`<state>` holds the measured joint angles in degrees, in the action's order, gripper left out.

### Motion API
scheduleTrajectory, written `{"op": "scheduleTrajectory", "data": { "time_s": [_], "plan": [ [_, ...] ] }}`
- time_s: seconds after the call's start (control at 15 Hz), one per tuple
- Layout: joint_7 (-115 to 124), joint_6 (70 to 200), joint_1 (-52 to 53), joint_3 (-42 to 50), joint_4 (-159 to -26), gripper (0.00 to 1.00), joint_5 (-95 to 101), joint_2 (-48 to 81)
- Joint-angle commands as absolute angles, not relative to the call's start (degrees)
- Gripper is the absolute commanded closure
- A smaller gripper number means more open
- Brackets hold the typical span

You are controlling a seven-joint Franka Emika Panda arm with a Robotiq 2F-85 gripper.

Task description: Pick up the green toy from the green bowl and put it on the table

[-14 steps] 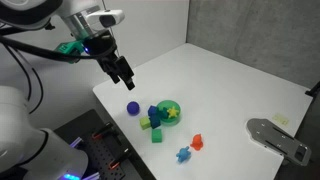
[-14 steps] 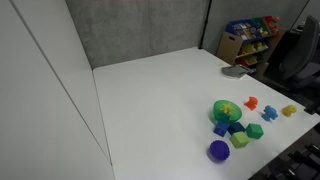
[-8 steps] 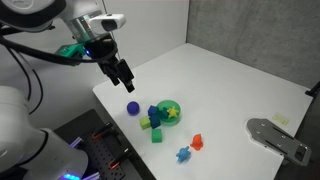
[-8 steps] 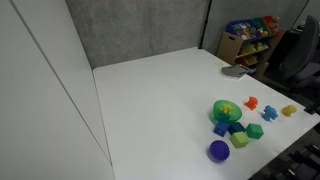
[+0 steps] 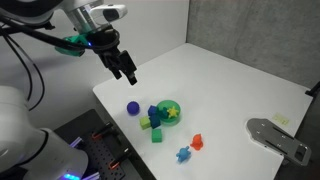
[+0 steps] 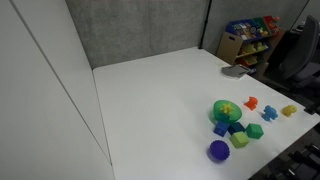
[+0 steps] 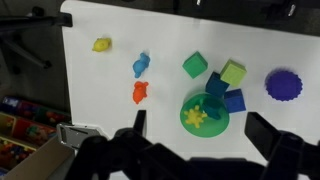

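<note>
The green bowl [image 5: 169,110] stands near the table's [image 5: 225,80] front edge and also shows in the other exterior view [image 6: 226,109] and the wrist view [image 7: 190,101]. It holds a yellow star [image 7: 197,117] and a darker green toy [image 7: 215,108]. My gripper [image 5: 126,70] hangs open and empty high above the table, up and to the left of the bowl. In the wrist view the open jaws [image 7: 198,120] frame the bowl from above. The gripper is out of view in the exterior view from the table's far side.
Around the bowl lie a purple ball [image 5: 132,107], blue blocks [image 7: 235,100], green blocks [image 7: 195,65], a red toy [image 7: 141,93], a blue toy [image 7: 141,66] and a yellow toy [image 7: 101,44]. A grey flat object [image 5: 278,138] lies at the table's right edge.
The gripper has barely moved, still open. The toys and the bowl have not moved.
</note>
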<state>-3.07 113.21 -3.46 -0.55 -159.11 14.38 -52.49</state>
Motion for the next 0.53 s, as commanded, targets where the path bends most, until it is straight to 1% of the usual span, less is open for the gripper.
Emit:
{"op": "scheduleTrajectory", "data": {
  "time_s": [0.0, 0.47],
  "plan": [
    [-1.90, 113.02, -2.48, -0.60, -154.67, 0.00, 13.20, -46.80],
    [-4.13, 117.77, -0.34, 1.84, -149.34, 0.00, 8.12, -33.37]
  ]
}}
